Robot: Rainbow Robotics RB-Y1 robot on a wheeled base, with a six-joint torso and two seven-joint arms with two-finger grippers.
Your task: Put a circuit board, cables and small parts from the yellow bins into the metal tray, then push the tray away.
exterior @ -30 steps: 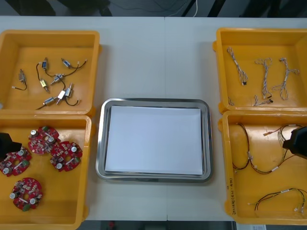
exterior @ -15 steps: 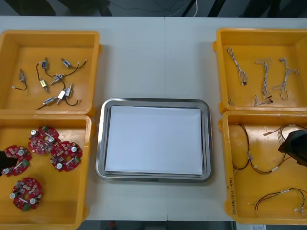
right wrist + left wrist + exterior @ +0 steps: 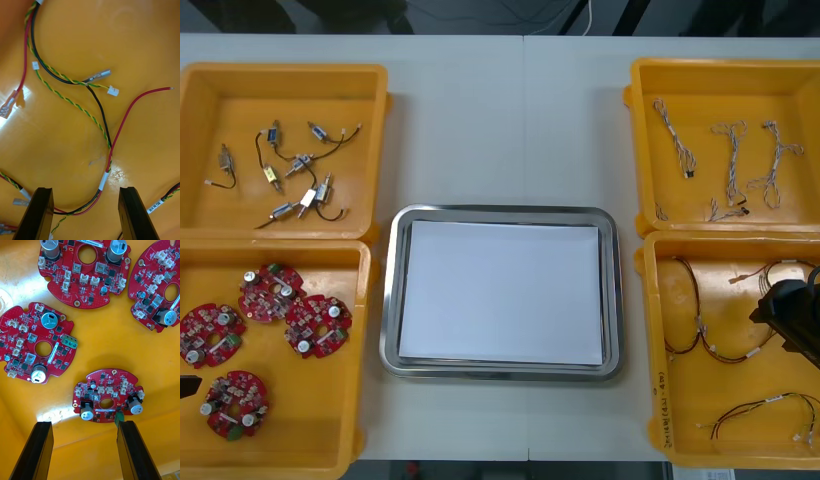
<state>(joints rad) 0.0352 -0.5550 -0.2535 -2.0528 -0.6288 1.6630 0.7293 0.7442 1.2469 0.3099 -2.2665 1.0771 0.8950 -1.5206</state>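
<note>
Several round red circuit boards point(image 3: 317, 325) lie in the near left yellow bin point(image 3: 300, 420). My left gripper point(image 3: 188, 385) is at that bin's outer edge. In the left wrist view it stands open point(image 3: 84, 423) just short of one circuit board point(image 3: 108, 397), not touching it. My right gripper point(image 3: 790, 320) hangs over the near right yellow bin point(image 3: 680, 400). It is open point(image 3: 85, 189) above a red and yellow cable point(image 3: 112, 150) whose white sleeve lies between the fingers. The metal tray point(image 3: 500, 212) sits in the middle, white inside and holding nothing.
The far left yellow bin point(image 3: 220, 110) holds several small metal parts point(image 3: 295, 165). The far right yellow bin point(image 3: 700, 85) holds twisted grey and white cables point(image 3: 730, 160). Bare table stretches beyond the tray to the far edge.
My left gripper has slid toward the table's near edge, off the boards it covered. My right gripper has moved a little nearer and inward over the cables.
</note>
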